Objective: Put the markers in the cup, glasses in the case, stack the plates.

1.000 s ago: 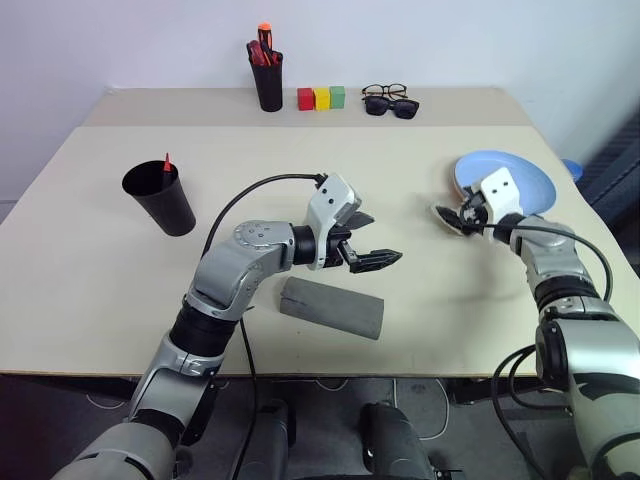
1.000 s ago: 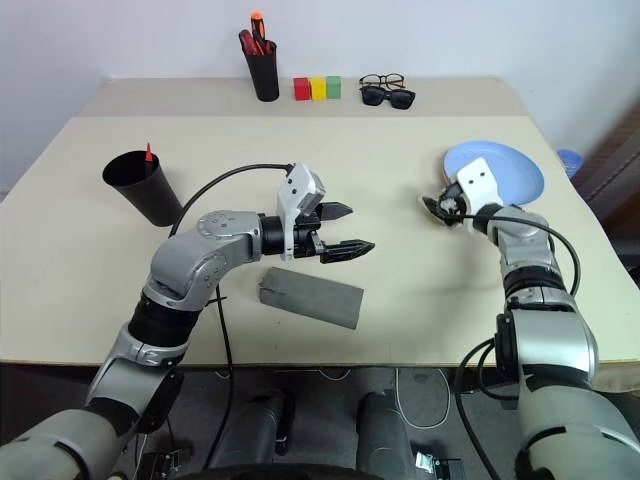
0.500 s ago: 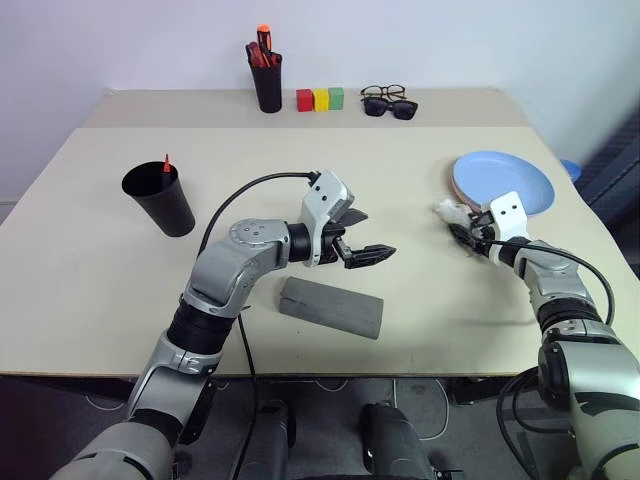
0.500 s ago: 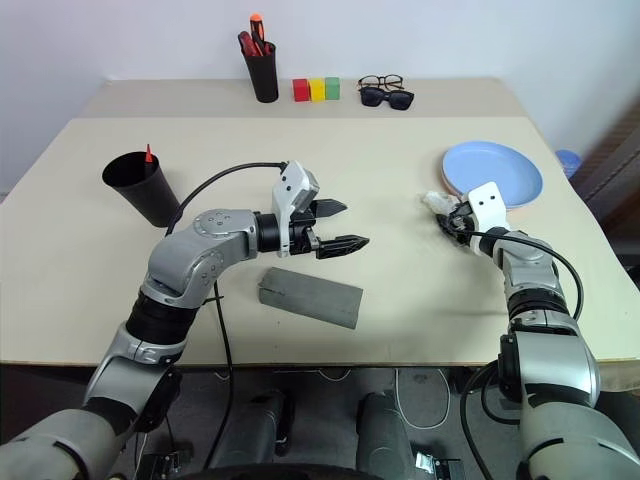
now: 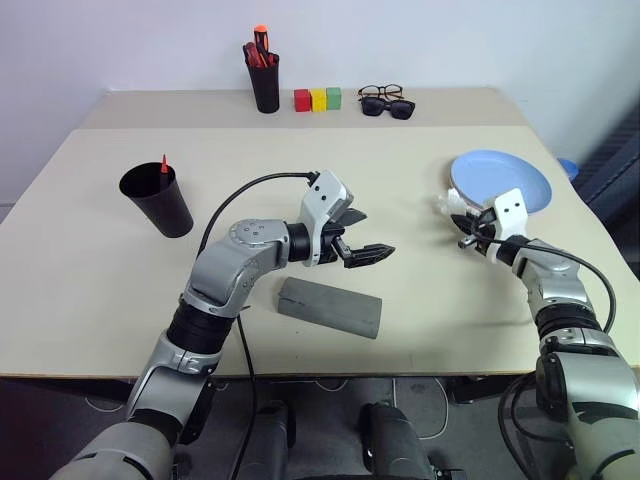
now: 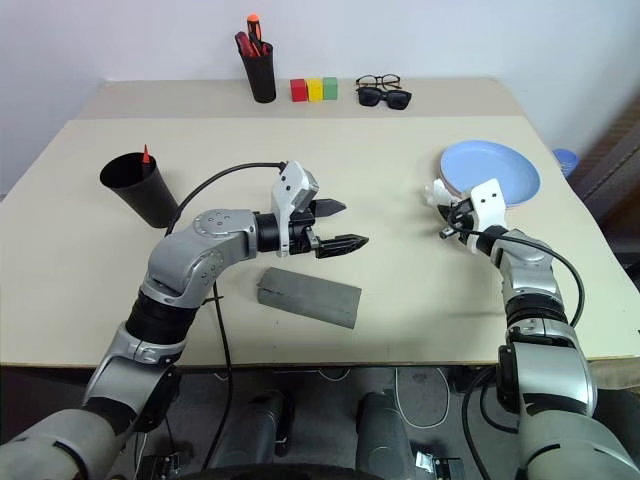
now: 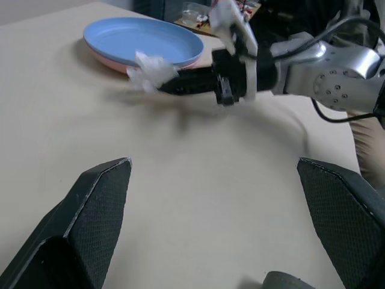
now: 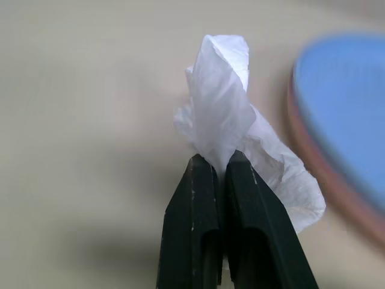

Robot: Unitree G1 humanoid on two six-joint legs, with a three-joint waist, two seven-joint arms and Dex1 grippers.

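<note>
My right gripper (image 8: 216, 161) is shut on a crumpled white wad (image 8: 225, 102), holding it just above the table next to the plates. The light blue plate (image 5: 502, 180) lies on top of the pink plate (image 7: 114, 64) at the right. Over the table's middle my left gripper (image 5: 372, 235) stands open and empty. Just in front of it lies the grey case (image 5: 330, 307), closed. The black cup (image 5: 160, 202) stands at the left with a marker's red tip (image 5: 164, 163) sticking out. The glasses are in view.
Along the back of the table stand a narrow black pen holder (image 5: 266, 86) with red and orange pens, three coloured blocks (image 5: 318, 98), and a black-framed pair with sunglasses (image 5: 388, 100). The table's right edge runs close behind the plates.
My right gripper has shut on the white wad beside the plates. The left arm has stayed where it was.
</note>
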